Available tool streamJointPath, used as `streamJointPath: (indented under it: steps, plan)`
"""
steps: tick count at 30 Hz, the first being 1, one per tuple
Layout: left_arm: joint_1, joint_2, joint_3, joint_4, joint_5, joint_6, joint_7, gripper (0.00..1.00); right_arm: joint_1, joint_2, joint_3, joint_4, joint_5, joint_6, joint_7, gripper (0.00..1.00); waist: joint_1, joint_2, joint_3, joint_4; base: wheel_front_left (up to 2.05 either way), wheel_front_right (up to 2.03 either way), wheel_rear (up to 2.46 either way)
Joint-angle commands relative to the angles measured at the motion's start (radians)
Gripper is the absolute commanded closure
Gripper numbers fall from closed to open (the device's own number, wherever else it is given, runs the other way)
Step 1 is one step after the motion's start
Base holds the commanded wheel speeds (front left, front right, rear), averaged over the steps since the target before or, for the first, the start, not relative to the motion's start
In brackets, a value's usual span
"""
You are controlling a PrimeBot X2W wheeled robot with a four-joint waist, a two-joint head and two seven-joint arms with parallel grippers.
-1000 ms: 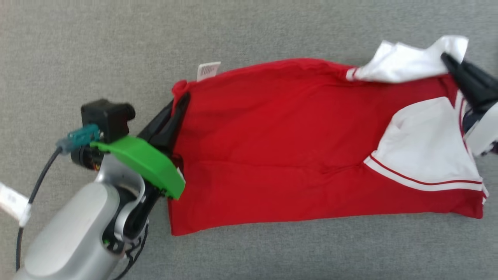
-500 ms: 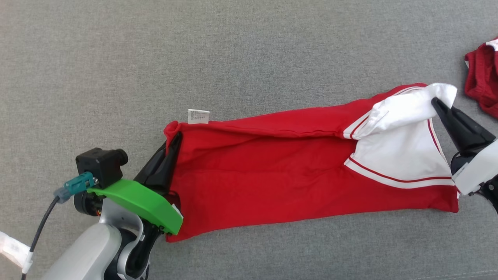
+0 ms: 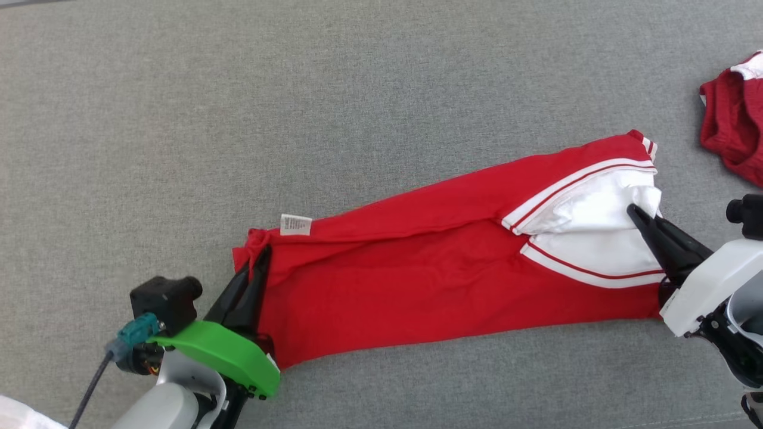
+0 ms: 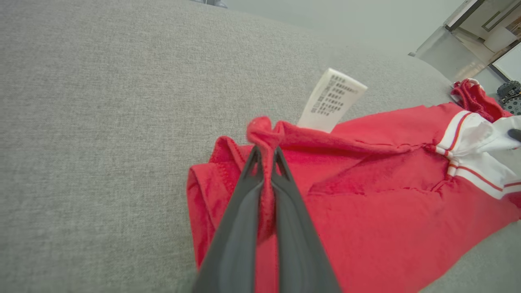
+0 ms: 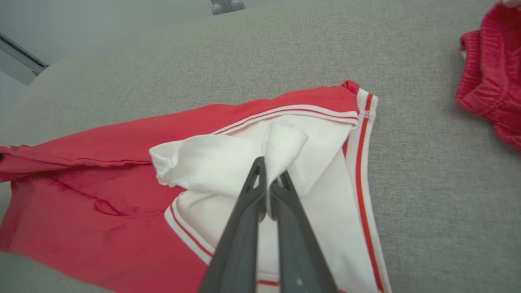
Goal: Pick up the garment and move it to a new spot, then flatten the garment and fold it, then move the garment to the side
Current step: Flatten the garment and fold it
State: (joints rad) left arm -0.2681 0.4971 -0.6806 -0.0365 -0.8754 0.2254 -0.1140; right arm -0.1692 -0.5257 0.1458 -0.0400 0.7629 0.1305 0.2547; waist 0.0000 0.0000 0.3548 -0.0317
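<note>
Stretching under everything was a grey woven surface (image 3: 298, 89), and on it lay the garment (image 3: 417, 280), a red shirt with white, red-striped sleeves. It was drawn out into one long band, running from the lower left up towards the right and folded lengthwise, with creases along its red body. It lay wholly between the two arms, one end at each gripper.

A second red piece of clothing (image 3: 733, 131) sat crumpled at the far right edge, well apart from the shirt.

At the shirt's right end, a white sleeve (image 3: 590, 208) was bunched and folded back over the red. The right gripper (image 3: 632, 210) came in from the lower right, its dark fingers pressed together on a fold of that white cloth; the wrist view showed the sleeve pinched just at the tips (image 5: 270, 171). Part of the garment spread away to the left of it.

At the opposite end, the left gripper (image 3: 259, 256) reached up from the lower left, a green cover (image 3: 220, 351) behind its fingers. Its fingers were closed tight on a gathered red corner of the hem, a small knot of cloth poking out past the tips (image 4: 266, 152).

Just beside that corner, a small white care label (image 3: 295, 224) stuck out from the shirt's upper edge onto the grey.
</note>
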Motion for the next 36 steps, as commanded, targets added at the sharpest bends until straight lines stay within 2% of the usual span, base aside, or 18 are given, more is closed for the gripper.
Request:
streamJointPath:
  steps: [1,4,7,9,11,14,17,20,26,32,36]
  plan:
    - [0.027,0.0,-0.005,0.017,0.01,0.011,-0.015,0.0,0.017,-0.001,0.003,0.006,-0.003,0.0,0.002,0.0,0.0,0.0,-0.005,-0.002,0.0,0.0,0.0]
    - [0.061,0.009,-0.029,0.059,0.051,0.029,-0.039,0.0,0.046,-0.016,0.011,0.009,0.006,0.0,0.013,0.0,0.0,0.0,-0.012,-0.006,0.0,0.0,0.0]
    - [0.115,0.006,-0.045,0.086,0.045,0.042,-0.057,0.0,0.082,-0.037,0.004,-0.008,0.038,0.0,0.035,0.0,0.0,0.0,-0.026,-0.013,0.0,0.0,0.0]
    - [0.153,0.025,-0.046,0.105,0.066,0.068,-0.077,0.0,0.097,-0.051,-0.027,-0.019,0.058,0.0,0.046,0.0,0.0,0.0,-0.031,-0.021,0.0,0.0,0.0]
    - [0.187,0.022,-0.01,0.122,0.08,0.119,-0.113,0.0,0.092,-0.05,-0.082,-0.016,0.055,0.0,0.037,0.0,0.0,0.0,-0.032,-0.025,0.0,0.0,0.0]
    - [0.221,-0.017,0.077,0.11,0.139,0.186,-0.149,0.0,0.063,-0.019,-0.146,0.01,0.027,0.0,0.057,0.0,0.0,0.0,-0.022,-0.015,0.0,0.0,0.0]
    - [0.24,-0.086,0.186,0.042,0.269,0.208,-0.151,0.0,0.021,0.003,-0.169,0.04,-0.019,0.0,0.091,0.0,0.0,0.0,-0.01,0.008,0.0,0.0,0.0]
    - [0.27,-0.175,0.274,-0.003,0.383,0.184,-0.151,0.0,-0.027,0.049,-0.148,0.077,-0.056,0.0,0.134,0.0,0.0,0.0,-0.002,0.031,0.0,0.0,0.0]
    - [0.318,-0.313,0.391,-0.02,0.54,0.097,-0.151,0.0,-0.093,0.073,-0.085,0.199,-0.2,0.0,0.187,0.0,0.0,0.0,0.008,0.056,0.0,0.0,0.0]
    - [0.35,-0.4,0.49,0.004,0.606,0.008,-0.151,0.0,-0.087,0.076,-0.09,0.277,-0.266,-0.001,0.2,0.0,0.0,0.0,-0.001,0.061,0.0,0.0,0.0]
    - [0.359,-0.428,0.53,0.021,0.63,-0.036,-0.151,0.0,-0.075,0.08,-0.104,0.301,-0.28,-0.001,0.204,0.0,0.0,0.0,-0.014,0.06,0.0,0.0,0.0]
